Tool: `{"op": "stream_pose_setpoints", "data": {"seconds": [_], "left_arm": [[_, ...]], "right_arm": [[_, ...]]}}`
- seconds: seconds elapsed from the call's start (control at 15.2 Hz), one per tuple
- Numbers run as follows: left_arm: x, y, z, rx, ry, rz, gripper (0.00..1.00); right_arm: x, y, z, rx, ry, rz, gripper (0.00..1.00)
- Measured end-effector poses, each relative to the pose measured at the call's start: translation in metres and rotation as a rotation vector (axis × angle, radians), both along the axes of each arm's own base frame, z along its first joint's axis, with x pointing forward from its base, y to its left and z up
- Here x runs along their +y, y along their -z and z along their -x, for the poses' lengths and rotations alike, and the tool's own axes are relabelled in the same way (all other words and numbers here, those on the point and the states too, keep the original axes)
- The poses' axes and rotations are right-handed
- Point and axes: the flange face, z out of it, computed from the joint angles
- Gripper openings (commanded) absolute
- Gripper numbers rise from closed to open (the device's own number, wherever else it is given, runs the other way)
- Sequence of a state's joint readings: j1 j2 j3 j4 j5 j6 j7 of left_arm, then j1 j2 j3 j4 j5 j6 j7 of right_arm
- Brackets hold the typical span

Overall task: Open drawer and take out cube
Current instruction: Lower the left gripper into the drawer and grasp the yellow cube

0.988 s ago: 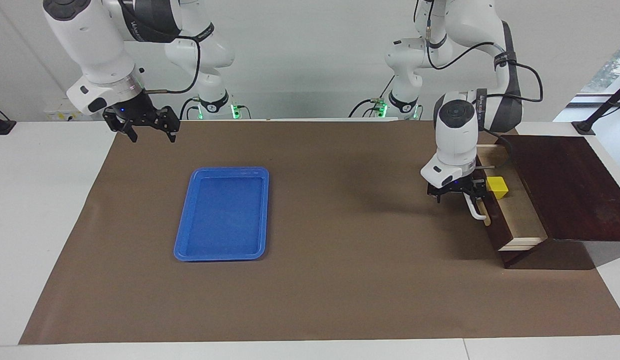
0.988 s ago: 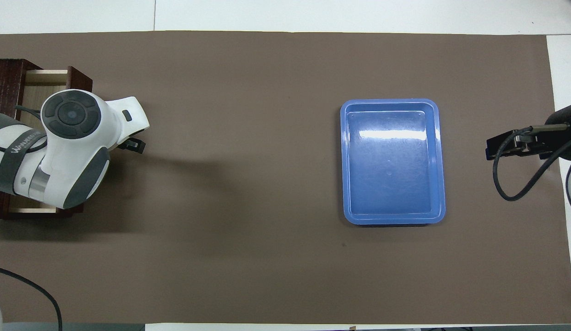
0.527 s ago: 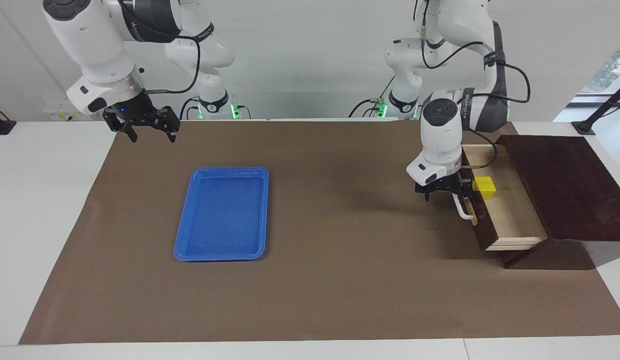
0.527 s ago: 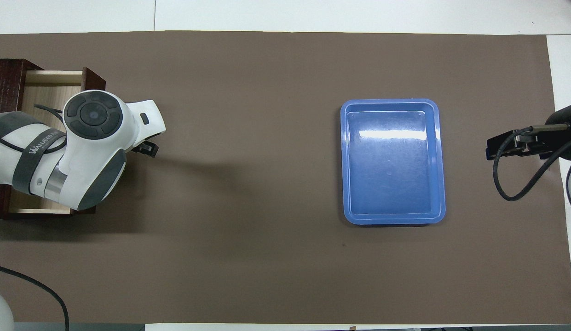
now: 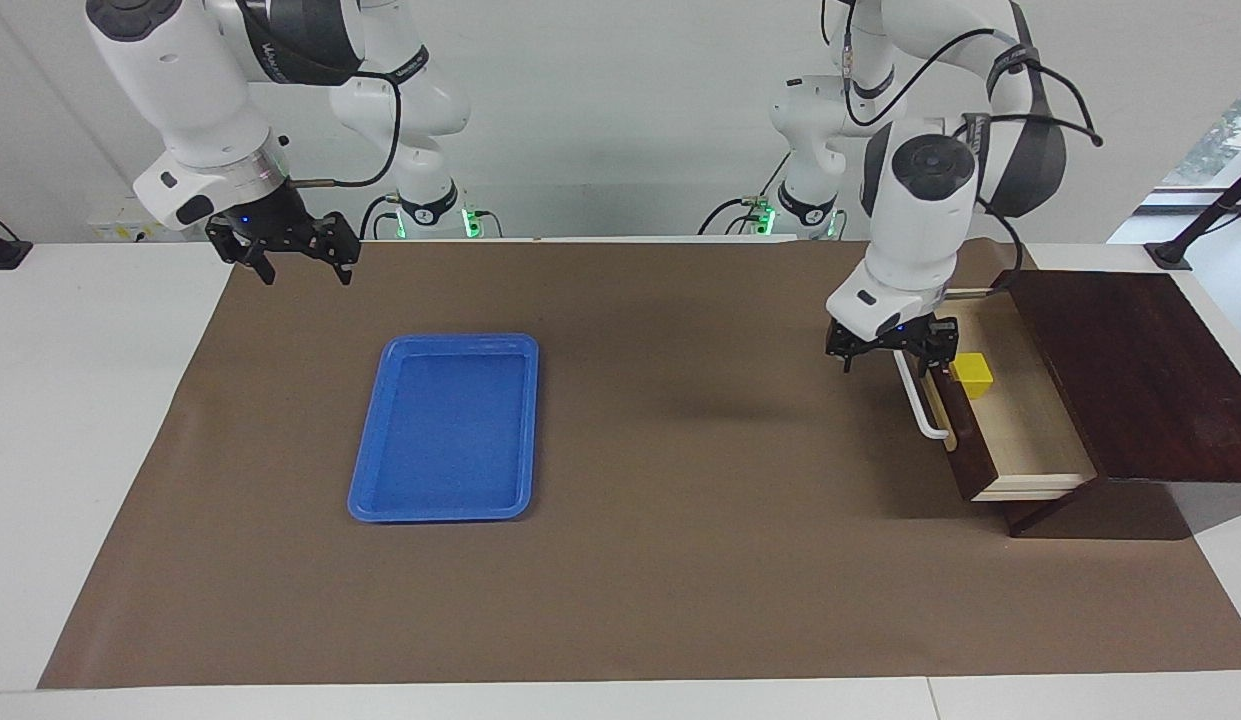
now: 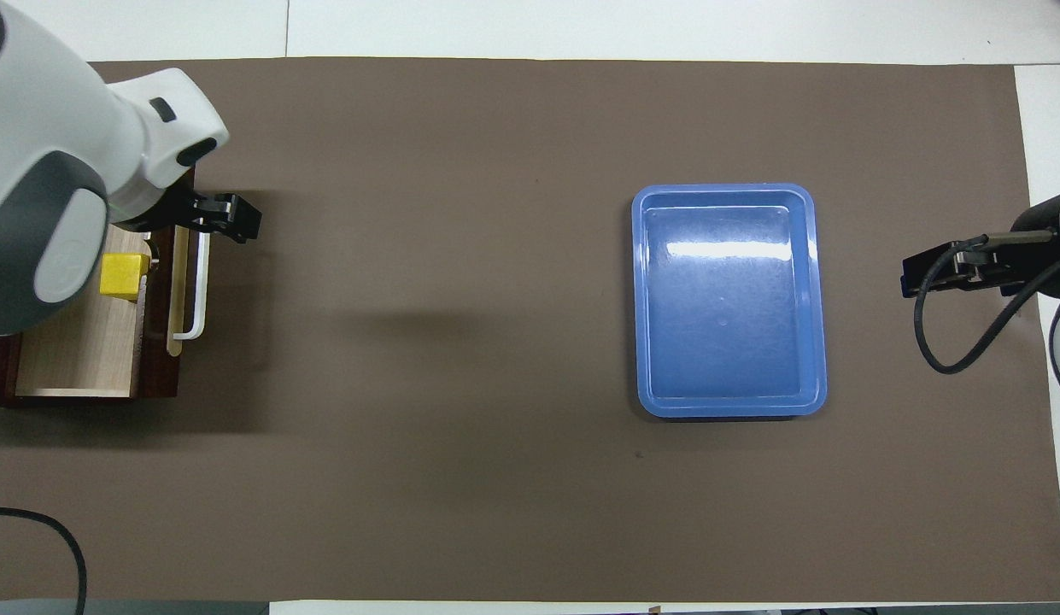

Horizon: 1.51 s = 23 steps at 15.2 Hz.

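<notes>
While the cube point(image 5: 972, 374) sits in the open drawer point(image 5: 1020, 430), the left hand point(image 5: 890, 352) hovers just beside it, fingers seemingly apart.

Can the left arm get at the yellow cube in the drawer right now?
Probably yes. The drawer is pulled open, the cube lies uncovered inside, and the left gripper hangs open over the handle just beside it.

My two arms were glossy white with dark grey bands and round grey caps. Black cables looped along them. My left claw point(image 5: 892, 352) and right claw point(image 5: 284, 253) were black metal.
</notes>
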State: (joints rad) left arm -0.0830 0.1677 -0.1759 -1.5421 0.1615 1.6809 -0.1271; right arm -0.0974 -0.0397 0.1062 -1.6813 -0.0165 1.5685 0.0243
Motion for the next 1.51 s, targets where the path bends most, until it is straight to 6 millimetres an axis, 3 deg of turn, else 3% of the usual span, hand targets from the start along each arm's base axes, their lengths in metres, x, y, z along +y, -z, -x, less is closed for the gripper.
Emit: {"op": "stream_pose_setpoints", "data": {"seconds": [0.33, 0.4, 0.59, 0.99, 1.25, 1.51], "left_arm": [[0.096, -0.016, -0.013, -0.041, -0.553, 0.107, 1.00], [0.107, -0.017, -0.012, -0.047, -0.671, 0.109, 1.00], [0.115, -0.009, -0.007, -0.049, -0.938, 0.095, 1.00], [0.145, 0.026, 0.013, -0.074, -1.392, 0.063, 1.00], [0.173, 0.051, 0.017, -0.065, -1.530, 0.042, 1.00], [0.173, 0.068, 0.016, -0.085, -1.638, 0.047, 1.00]], "right_arm": [[0.000, 0.000, 0.000, 0.000, 0.000, 0.000, 1.00], [0.000, 0.000, 0.000, 0.000, 0.000, 0.000, 1.00], [0.000, 0.000, 0.000, 0.000, 0.001, 0.000, 1.00], [-0.002, 0.000, 0.000, 0.000, 0.003, 0.000, 1.00], [-0.001, 0.000, 0.000, 0.000, 0.002, 0.000, 1.00], [-0.001, 0.000, 0.000, 0.000, 0.002, 0.000, 1.00]]}}
